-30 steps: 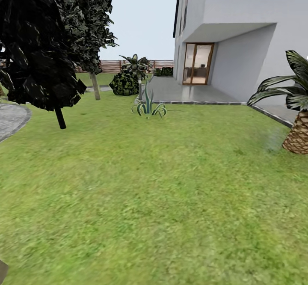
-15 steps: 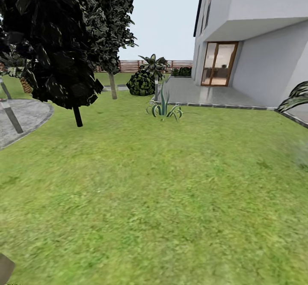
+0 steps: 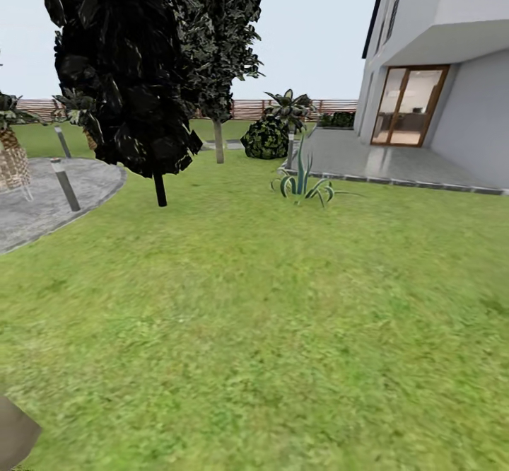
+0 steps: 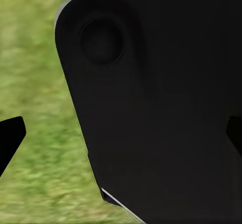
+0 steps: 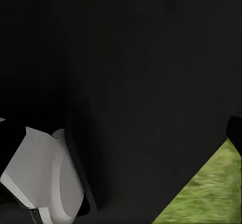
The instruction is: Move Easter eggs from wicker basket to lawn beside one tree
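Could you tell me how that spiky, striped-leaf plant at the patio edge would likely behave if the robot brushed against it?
The spiky plant has long, thin leaves fanning from one base, so they would probably bend aside rather than resist. It looks rooted in the lawn, so it is unlikely to tip or slide. Its narrow leaves may well spring back.

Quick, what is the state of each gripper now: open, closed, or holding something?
Left gripper: fingertips sit far apart at the picture's edges, so open; nothing between them.
Right gripper: open; two dark fingertips show, far apart.

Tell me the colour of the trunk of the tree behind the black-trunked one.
Pale grey trunk, seen best in the head view.
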Robot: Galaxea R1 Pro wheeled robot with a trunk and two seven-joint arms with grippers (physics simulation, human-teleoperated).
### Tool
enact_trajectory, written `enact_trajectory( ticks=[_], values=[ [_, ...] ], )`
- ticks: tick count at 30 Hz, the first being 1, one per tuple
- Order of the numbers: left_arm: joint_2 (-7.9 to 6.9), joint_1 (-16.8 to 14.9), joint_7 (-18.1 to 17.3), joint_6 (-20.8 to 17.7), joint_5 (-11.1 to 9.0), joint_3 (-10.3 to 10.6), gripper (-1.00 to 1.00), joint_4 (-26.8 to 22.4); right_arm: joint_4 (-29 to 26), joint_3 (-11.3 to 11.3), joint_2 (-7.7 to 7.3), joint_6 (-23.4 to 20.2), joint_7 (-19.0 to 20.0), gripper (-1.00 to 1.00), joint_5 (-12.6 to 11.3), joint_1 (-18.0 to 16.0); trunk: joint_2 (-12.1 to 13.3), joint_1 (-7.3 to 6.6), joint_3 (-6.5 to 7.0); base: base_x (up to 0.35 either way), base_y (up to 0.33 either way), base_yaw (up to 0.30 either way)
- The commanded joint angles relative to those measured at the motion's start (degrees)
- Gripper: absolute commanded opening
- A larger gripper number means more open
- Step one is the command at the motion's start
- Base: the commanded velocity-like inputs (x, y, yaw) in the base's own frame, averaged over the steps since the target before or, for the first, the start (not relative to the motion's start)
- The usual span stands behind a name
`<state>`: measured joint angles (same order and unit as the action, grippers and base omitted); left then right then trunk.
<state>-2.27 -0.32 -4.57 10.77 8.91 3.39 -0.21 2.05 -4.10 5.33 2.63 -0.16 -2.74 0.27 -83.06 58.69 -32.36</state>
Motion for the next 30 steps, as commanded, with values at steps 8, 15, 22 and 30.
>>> enact_trajectory(
  ticks=[8, 15, 22, 30],
  values=[
    [-0.02, 0.0, 0.0, 0.2, 0.2, 0.3, 1.0, 0.0, 0.1, -0.4, -0.04, 0.3, 0.0, 1.0, -0.3, 0.0, 0.0, 0.03, -0.04, 0.317, -0.148, 0.211],
    [-0.02, 0.0, 0.0, 0.2, 0.2, 0.3, 1.0, 0.1, 0.1, -0.4, -0.05, 0.3, 0.0, 1.0, -0.3, 0.0, 0.0, 0.03, -0.05, 0.308, -0.163, 0.038],
    [-0.02, 0.0, 0.0, 0.2, 0.2, 0.3, 1.0, 0.0, 0.1, -0.4, -0.02, 0.3, 0.0, 1.0, -0.3, 0.0, 0.0, 0.03, -0.2, 0.307, -0.165, 0.182],
    [0.0, 0.0, 0.0, 0.2, 0.2, 0.3, 1.0, 0.0, 0.1, -0.4, 0.02, 0.3, 0.0, 1.0, -0.3, 0.0, 0.0, 0.03, -0.43, 0.307, -0.165, 0.257]
  ],
)
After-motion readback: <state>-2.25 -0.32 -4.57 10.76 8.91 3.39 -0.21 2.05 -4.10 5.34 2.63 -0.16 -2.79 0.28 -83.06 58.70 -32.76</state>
